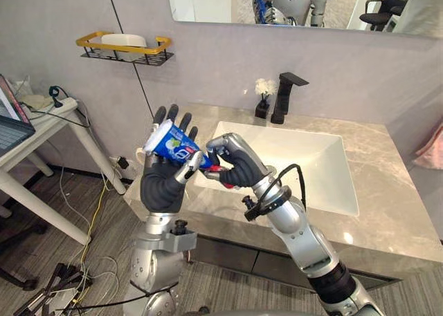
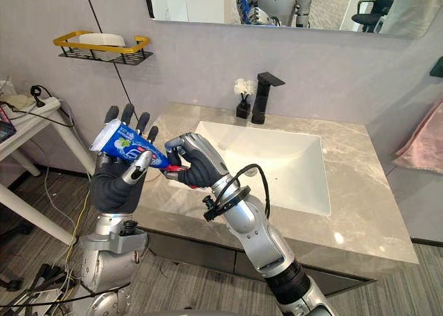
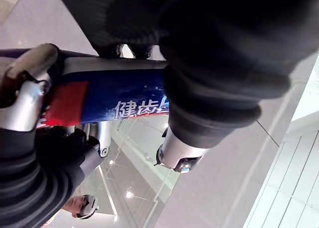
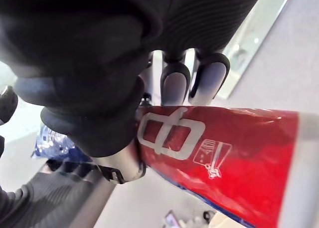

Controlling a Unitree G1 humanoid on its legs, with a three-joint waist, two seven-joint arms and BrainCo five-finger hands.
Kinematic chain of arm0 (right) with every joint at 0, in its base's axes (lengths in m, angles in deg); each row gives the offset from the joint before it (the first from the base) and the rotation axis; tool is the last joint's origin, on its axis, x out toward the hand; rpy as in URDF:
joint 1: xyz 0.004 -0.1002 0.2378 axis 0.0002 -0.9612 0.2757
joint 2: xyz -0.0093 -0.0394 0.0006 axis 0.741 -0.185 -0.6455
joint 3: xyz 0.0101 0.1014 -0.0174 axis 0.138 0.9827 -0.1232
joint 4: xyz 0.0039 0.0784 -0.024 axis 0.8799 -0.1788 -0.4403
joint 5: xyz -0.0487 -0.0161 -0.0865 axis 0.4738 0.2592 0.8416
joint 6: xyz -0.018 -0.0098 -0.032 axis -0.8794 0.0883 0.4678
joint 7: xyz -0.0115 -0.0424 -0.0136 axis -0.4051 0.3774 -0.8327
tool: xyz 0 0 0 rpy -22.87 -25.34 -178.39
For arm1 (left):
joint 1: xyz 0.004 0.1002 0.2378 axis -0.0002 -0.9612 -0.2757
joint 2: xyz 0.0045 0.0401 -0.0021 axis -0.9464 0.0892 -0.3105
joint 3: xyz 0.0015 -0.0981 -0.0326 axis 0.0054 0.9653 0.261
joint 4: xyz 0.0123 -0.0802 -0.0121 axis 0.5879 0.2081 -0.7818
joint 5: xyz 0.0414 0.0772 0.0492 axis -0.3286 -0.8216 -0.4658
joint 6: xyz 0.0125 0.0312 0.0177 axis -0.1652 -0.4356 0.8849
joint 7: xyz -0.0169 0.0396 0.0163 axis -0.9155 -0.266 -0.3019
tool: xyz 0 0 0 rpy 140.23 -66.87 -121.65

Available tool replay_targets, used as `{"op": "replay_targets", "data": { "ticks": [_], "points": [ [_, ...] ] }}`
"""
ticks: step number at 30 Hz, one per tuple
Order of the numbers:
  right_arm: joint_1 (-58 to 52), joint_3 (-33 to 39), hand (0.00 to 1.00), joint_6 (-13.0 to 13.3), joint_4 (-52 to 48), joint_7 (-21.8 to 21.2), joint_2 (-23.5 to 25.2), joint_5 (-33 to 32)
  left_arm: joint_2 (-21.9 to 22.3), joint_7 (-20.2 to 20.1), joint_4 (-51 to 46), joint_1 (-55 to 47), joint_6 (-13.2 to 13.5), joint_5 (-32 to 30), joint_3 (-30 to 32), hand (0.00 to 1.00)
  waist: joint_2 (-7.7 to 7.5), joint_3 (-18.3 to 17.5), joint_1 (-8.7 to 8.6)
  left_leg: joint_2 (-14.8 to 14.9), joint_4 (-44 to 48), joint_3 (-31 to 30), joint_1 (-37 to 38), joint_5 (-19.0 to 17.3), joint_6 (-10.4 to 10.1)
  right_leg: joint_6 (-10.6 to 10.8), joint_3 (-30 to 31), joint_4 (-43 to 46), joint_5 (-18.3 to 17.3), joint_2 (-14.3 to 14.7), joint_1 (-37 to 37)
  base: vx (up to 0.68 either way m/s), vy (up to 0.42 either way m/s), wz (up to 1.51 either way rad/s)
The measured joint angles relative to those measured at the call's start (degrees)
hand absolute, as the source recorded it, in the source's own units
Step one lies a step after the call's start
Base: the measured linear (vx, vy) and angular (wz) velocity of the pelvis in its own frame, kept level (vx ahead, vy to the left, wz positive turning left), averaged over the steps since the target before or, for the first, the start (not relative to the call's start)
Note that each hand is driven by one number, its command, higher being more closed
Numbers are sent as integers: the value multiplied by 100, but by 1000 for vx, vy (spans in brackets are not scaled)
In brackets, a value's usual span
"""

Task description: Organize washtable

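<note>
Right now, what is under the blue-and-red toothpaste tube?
The left hand cradles the blue-and-red toothpaste tube from below, thumb curled across it. The right hand wraps its red end, hiding the tip.

Toothpaste tube (image 1: 173, 144) glossy plastic; countertop (image 1: 387, 191) polished grey stone; faucet (image 1: 282, 98) matt black.

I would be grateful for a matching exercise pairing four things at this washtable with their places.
Things: 1 toothpaste tube; 2 faucet; 3 wire shelf; 4 flower vase.
Places: A on the wall; B in the left hand and right hand; C behind the middle of the basin; D just left of the faucet.
Pairs: 1-B; 2-C; 3-A; 4-D.
</note>
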Motion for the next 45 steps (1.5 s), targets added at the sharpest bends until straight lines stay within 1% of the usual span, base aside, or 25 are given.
{"op": "replay_targets", "data": {
  "ticks": [1, 7, 9, 13, 20, 21, 25, 27, 28, 32, 34, 36, 37, 38, 43, 44, 45],
  "points": [
    [1, -1, 100, 0, 1, 5, -1, 0, -28, 25, 39, 56, 1, -2, -36, 100, -5, -7, 1, 1, 0, 1, -2, 0, 0, 1, 1, -6, 1, 2, 0, 0, 0, 0],
    [81, -5, 100, -48, 9, 79, -67, 0, -142, 73, 330, 254, 4, -6, -140, 100, -38, -28, -2, 2, 1, 17, -7, 0, 0, 3, 14, -18, 5, 4, -4, 0, 0, 0],
    [82, -34, 100, -44, 13, 108, -79, -1, -156, 180, 382, 317, 35, -5, -141, 100, -53, -38, -2, 5, 1, 26, -7, 0, 0, 2, 20, -17, 5, 5, -7, 0, 0, 0],
    [83, -123, 100, -30, 22, 104, -121, -1, -156, 273, 418, 331, 78, -5, -141, 100, -90, -61, -4, 6, 0, 82, -5, 0, 0, -1, 52, -18, 18, 5, -23, -30, -3, -4],
    [83, -138, 100, 81, 178, 97, -192, -4, -193, 290, 581, 337, 135, -9, -184, 100, -109, -73, -15, 4, 0, 158, 14, 0, 1, 6, 130, -51, 62, 5, -35, -30, 0, -5],
    [83, -137, 0, 96, 179, 96, -204, -5, -193, 291, 582, 340, 147, -11, -189, 100, -109, -73, -25, 4, 0, 159, 16, 1, 1, 7, 132, -50, 62, 5, -35, 0, 0, 0],
    [79, -75, 0, 181, 180, 97, -237, -24, -193, 305, 586, 375, 169, -16, -238, 100, -112, -75, -66, 5, 0, 163, 20, 1, 1, 7, 135, -50, 63, 5, -34, 0, 0, 0],
    [75, -15, 0, 206, 179, 101, -232, -29, -198, 347, 591, 449, 159, -56, -264, 100, -118, -79, -141, 5, 0, 168, 23, 1, 1, 7, 137, -49, 64, 5, -33, 0, 0, 0],
    [69, 24, 0, 220, 179, 105, -228, -36, -198, 366, 600, 494, 156, -71, -283, 100, -119, -79, -151, 5, 0, 172, 26, 1, 1, 6, 142, -49, 64, 5, -33, 0, 0, 0],
    [-23, 313, 0, 405, 146, 193, -222, -182, -264, 419, 642, 845, 87, -275, -437, 100, -119, -79, -186, 10, 0, 254, 77, 0, 0, 7, 217, -45, 75, 5, -26, -27, 0, -9],
    [-132, 477, 0, 419, 99, 247, -222, -187, -278, 421, 659, 972, 45, -341, -498, 100, -119, -79, -190, 11, -2, 301, 106, -1, -1, 10, 273, -42, 79, 5, -26, -44, 2, -12],
    [-210, 677, 0, 416, 97, 266, -199, -244, -324, 420, 748, 1157, 44, -451, -519, 100, -119, -79, -232, 10, -6, 310, 115, -1, 0, 12, 286, -40, 89, 5, -26, -40, 1, -4],
    [-224, 795, 0, 416, 97, 302, -174, -265, -322, 420, 788, 1251, 42, -466, -546, 100, -120, -79, -292, 9, -6, 313, 118, -1, 0, 15, 291, -41, 97, 4, -27, -47, 2, -5],
    [-254, 924, 0, 425, 89, 373, -166, -331, -317, 417, 805, 1322, 41, -470, -586, 100, -120, -79, -316, 10, -8, 333, 132, -1, 0, 17, 307, -41, 100, 4, -26, -55, 2, -8],
    [-666, 1776, 0, 495, -80, 650, -143, -649, -293, 416, 813, 1710, 41, -529, -640, 100, -114, -75, -343, 14, -13, 382, 166, -2, 0, 21, 340, -43, 103, 6, -25, -21, -1, -4],
    [-782, 2080, 0, 533, -122, 708, -101, -773, -291, 425, 813, 1812, 43, -555, -636, 100, -112, -74, -377, 14, -13, 389, 171, -2, 0, 24, 351, -42, 109, 6, -24, 0, 0, 0],
    [-875, 2550, 0, 491, -117, 910, 0, -887, -289, 431, 803, 1861, 68, -580, -585, 100, -112, -74, -395, 13, -12, 392, 175, -2, 0, 24, 357, -43, 114, 6, -20, 0, 0, 0]
  ]
}}
